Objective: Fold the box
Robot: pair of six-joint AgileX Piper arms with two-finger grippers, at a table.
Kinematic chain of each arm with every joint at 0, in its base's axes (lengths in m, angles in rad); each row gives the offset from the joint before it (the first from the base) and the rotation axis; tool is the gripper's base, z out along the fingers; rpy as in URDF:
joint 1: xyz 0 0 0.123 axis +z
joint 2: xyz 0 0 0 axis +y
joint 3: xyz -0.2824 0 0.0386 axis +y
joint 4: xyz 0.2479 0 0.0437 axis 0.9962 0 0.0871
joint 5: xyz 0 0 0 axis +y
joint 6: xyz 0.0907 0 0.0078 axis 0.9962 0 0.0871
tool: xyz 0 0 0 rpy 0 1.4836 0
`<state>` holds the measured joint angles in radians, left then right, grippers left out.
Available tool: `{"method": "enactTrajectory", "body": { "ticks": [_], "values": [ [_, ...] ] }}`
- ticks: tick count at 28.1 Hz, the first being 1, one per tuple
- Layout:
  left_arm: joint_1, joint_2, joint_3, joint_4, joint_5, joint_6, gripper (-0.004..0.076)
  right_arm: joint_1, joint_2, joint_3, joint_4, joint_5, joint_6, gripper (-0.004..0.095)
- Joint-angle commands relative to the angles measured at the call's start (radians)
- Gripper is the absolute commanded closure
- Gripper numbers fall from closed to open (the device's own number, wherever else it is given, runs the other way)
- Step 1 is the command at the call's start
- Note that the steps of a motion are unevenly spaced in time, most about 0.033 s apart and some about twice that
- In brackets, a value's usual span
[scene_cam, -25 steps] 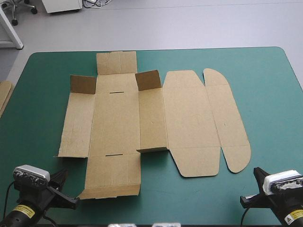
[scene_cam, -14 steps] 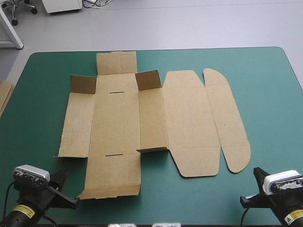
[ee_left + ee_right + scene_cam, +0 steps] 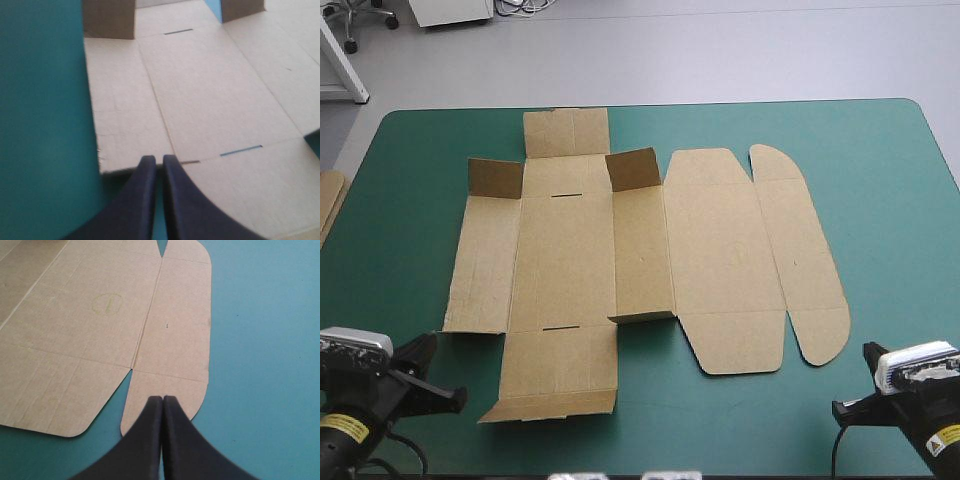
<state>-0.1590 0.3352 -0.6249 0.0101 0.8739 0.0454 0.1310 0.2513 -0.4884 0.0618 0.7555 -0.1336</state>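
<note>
Mostly flat across the teal-green bench [image 3: 890, 180], brown box [image 3: 620, 250], two small far flaps upright. Near its near left corner, left gripper [image 3: 155, 159] just opening, empty; near its rounded right flap, right gripper [image 3: 162, 399] pressed together, empty

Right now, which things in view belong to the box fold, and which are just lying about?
Job: the box, lying flat with two small flaps raised; left gripper, just opening, and right gripper, shut, by its near edge.
Lying about: edge of more board at the table's left edge.
</note>
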Motion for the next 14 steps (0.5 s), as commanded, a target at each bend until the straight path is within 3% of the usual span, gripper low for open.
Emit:
{"method": "enactTrajectory", "body": {
  "ticks": [1, 2, 5, 9, 14],
  "values": [
    [0.000, 0.118, -0.145, 0.130, -0.035, -0.072, 0.0528, 0.002, 0.103, -0.078, -0.031, -0.107, -0.008, 0.0926],
    [0.000, 0.187, -0.211, 0.193, -0.013, -0.131, 0.0414, 0.002, 0.144, -0.097, -0.033, -0.126, -0.009, 0.0924],
    [0.000, 0.286, -0.288, 0.310, 0.062, -0.235, 0.0302, 0.002, 0.205, -0.123, -0.029, -0.132, -0.011, 0.0917],
    [0.000, 0.401, -0.343, 0.372, 0.089, -0.262, 0.0293, 0.002, 0.285, -0.145, 0.000, -0.129, -0.011, 0.0865],
    [0.016, 0.498, -0.350, 0.381, 0.046, -0.313, 0.0293, 0.002, 0.362, -0.160, 0.083, -0.132, -0.047, 0.0692]
  ]
}}
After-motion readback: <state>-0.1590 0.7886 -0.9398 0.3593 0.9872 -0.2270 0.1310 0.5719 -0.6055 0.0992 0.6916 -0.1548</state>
